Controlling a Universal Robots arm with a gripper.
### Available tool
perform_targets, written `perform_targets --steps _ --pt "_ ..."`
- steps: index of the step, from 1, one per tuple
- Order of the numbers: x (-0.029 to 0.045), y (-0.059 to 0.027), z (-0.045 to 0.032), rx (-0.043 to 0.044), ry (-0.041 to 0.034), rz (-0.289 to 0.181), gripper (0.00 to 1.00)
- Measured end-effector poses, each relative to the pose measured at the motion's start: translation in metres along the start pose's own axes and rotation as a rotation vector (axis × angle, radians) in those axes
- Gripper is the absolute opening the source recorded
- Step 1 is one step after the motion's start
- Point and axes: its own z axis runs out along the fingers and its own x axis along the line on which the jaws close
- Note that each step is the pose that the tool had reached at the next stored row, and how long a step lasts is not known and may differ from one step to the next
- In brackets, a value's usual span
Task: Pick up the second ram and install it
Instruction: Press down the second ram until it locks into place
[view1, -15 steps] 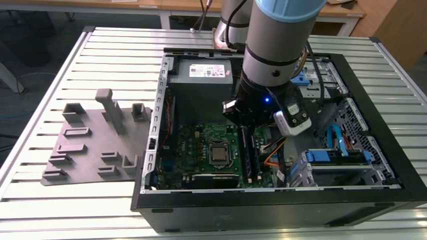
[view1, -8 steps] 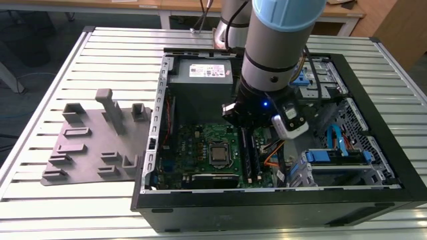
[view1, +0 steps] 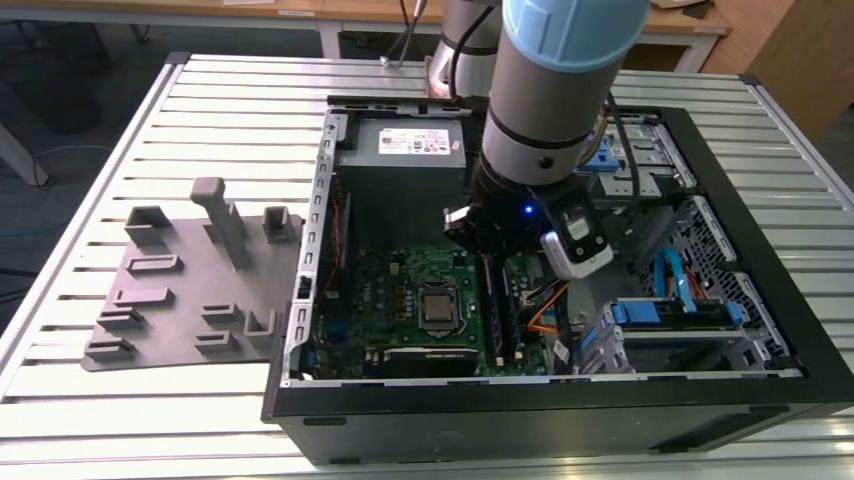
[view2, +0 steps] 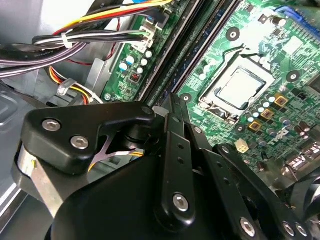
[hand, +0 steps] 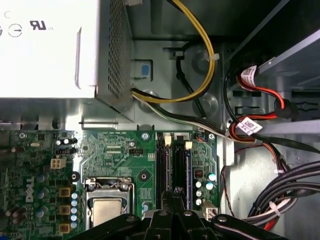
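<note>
My gripper (view1: 489, 262) reaches down into the open computer case (view1: 310, 300), over the black memory slots (view1: 505, 318) at the edge of the green motherboard (view1: 400, 285). In both wrist views the black fingers (hand: 169, 207) come together to a narrow tip (view2: 170, 102). The second ram (hand: 179, 167), a thin pale-greenish stick seen edge-on, runs out from beneath them along one slot (view2: 192, 47). The gripper is shut on nothing. A parallel slot (hand: 161, 167) lies right beside it. How deep the stick sits in the slot is hidden.
The processor socket (view1: 439, 303) lies beside the slots, toward the exterior view's left. The silver power supply (view1: 400, 148) and its cable bundles (hand: 200, 75) crowd the far end. Blue drive bays (view1: 674, 310) fill the exterior view's right. A grey holder plate (view1: 187, 290) lies outside the case.
</note>
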Motion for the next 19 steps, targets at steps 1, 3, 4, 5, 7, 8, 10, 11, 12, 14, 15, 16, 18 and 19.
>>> perform_targets --steps 1,3,4,5,7,8,10,11,12,14,15,16,18,19 --pt "0.0000 0.0007 0.0006 -0.0010 0.0000 0.000 0.07" --pt "0.0001 0.0024 0.0018 -0.0043 0.0001 0.000 0.07" --pt "0.0001 0.0030 0.0025 -0.0078 0.0001 0.000 0.07" --pt "0.0001 0.0034 0.0033 -0.0100 0.0001 0.000 0.07" --pt "0.0003 0.0041 0.0050 -0.0105 0.0001 0.000 0.07" --pt "0.0003 0.0044 0.0061 -0.0109 0.0001 0.000 0.07" --pt "0.0004 0.0057 0.0077 -0.0109 0.0002 0.001 0.07" --pt "0.0005 0.0068 0.0083 -0.0118 0.0002 0.001 0.07" --pt "0.0005 0.0083 0.0089 -0.0127 0.0002 0.001 0.07" --pt "0.0006 0.0113 0.0104 -0.0134 0.0002 0.000 0.07" --pt "0.0006 0.0124 0.0113 -0.0136 0.0002 0.000 0.07" --pt "0.0006 0.0135 0.0125 -0.0136 0.0002 0.000 0.07" --pt "0.0008 0.0165 0.0151 -0.0135 0.0003 0.000 0.07" --pt "0.0009 0.0184 0.0164 -0.0136 0.0003 -0.001 0.07"
